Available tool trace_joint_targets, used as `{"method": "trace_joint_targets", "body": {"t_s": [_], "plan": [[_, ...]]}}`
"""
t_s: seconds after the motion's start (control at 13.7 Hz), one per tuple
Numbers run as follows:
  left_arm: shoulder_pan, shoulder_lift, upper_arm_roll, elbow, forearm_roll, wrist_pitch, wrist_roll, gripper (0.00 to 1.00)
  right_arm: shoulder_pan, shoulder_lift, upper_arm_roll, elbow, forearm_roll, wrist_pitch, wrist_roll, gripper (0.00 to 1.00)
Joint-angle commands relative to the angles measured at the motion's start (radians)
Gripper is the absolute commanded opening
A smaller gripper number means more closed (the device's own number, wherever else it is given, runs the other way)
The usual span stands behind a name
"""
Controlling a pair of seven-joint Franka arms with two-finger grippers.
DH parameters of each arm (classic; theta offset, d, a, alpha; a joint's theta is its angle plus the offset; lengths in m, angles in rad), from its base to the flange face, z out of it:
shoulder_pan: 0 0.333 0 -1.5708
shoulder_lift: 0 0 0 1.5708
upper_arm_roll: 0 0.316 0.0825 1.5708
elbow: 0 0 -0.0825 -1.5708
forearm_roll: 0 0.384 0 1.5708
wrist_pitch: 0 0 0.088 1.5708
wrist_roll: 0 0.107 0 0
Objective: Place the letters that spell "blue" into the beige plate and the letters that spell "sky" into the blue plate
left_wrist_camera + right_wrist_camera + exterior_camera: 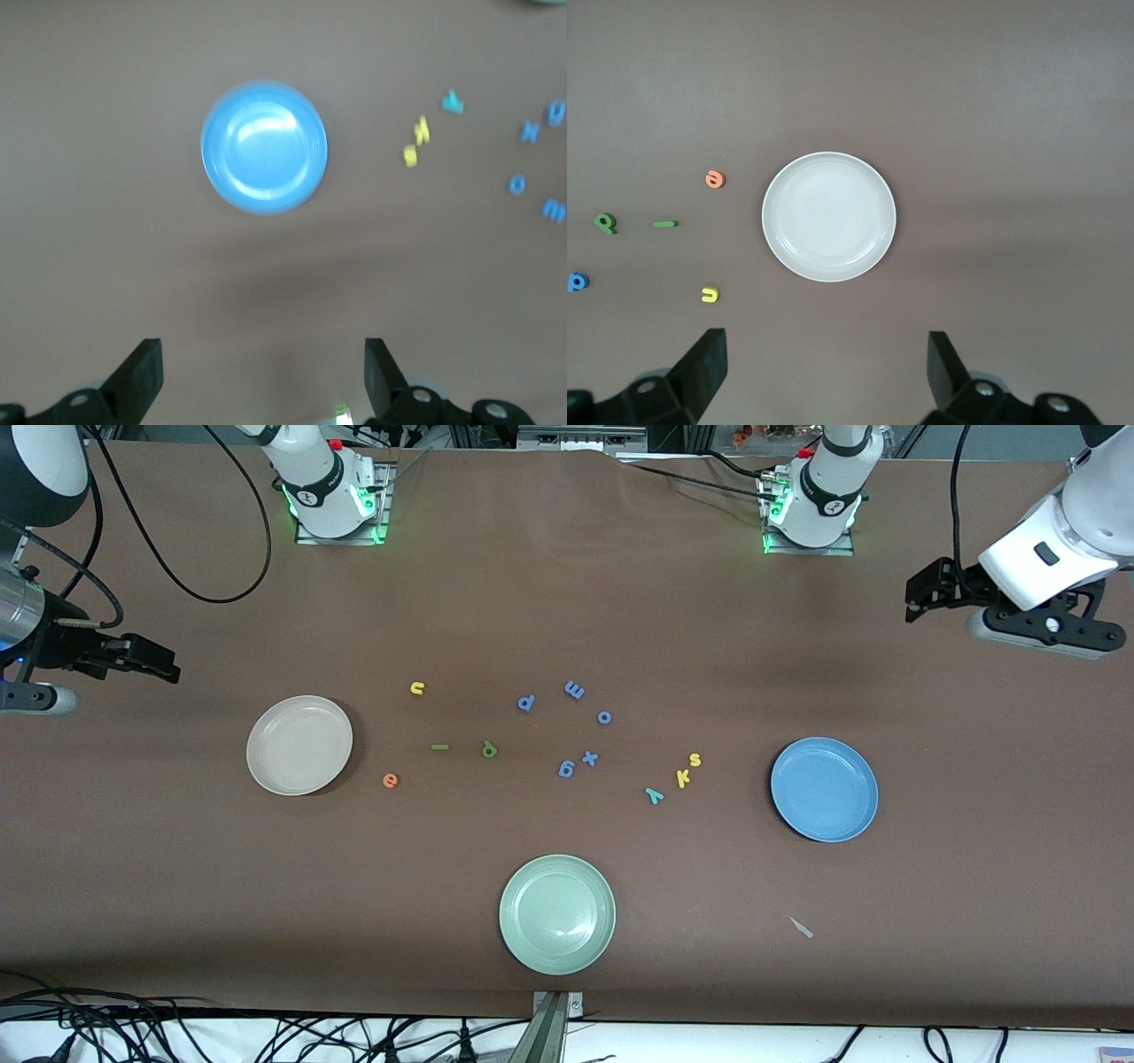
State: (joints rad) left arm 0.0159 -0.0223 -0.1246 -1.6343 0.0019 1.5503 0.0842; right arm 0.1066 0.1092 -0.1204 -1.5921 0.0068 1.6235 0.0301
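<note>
The beige plate [299, 745] [828, 217] lies toward the right arm's end. Beside it are the orange "e" [390, 780] [715, 179], green "l" [439, 747], olive "b" [489, 750] and yellow "u" [417, 687]. The blue plate [824, 789] [264, 147] lies toward the left arm's end, with the yellow "s" [695, 759], yellow "k" [683, 778] and teal "y" [654, 795] beside it. My right gripper [146, 660] [827, 367] hangs open and empty over bare table beside the beige plate. My left gripper [921, 593] [264, 372] hangs open and empty over bare table beside the blue plate.
A pale green plate [557, 913] sits nearest the front camera. Several blue-purple letters [574, 689] lie scattered mid-table between the two letter groups. A small pale scrap [801, 926] lies nearer the camera than the blue plate.
</note>
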Motion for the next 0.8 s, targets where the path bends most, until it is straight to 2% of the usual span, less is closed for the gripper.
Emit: {"method": "trace_joint_targets", "body": {"t_s": [0.0, 0.07, 0.29, 0.58, 0.73], "plan": [[-0.007, 0.059, -0.026, 0.057, 0.049, 0.022, 0.005, 1.00, 0.002, -0.014, -0.002, -0.014, -0.002, 0.001, 0.008, 1.00], [-0.002, 0.058, -0.042, 0.060, 0.053, 0.022, 0.011, 1.00, 0.002, -0.014, -0.002, -0.014, -0.002, 0.001, 0.008, 1.00], [0.035, 0.058, -0.036, 0.060, 0.049, 0.027, 0.013, 1.00, 0.002, -0.014, -0.002, -0.014, -0.002, 0.001, 0.010, 1.00], [0.032, 0.018, -0.050, 0.021, 0.052, 0.002, 0.022, 1.00, 0.002, -0.014, -0.002, -0.014, -0.002, 0.001, 0.008, 1.00], [0.035, 0.022, -0.052, 0.034, 0.052, 0.019, 0.032, 1.00, 0.002, -0.014, -0.002, -0.014, -0.002, 0.001, 0.010, 1.00]]}}
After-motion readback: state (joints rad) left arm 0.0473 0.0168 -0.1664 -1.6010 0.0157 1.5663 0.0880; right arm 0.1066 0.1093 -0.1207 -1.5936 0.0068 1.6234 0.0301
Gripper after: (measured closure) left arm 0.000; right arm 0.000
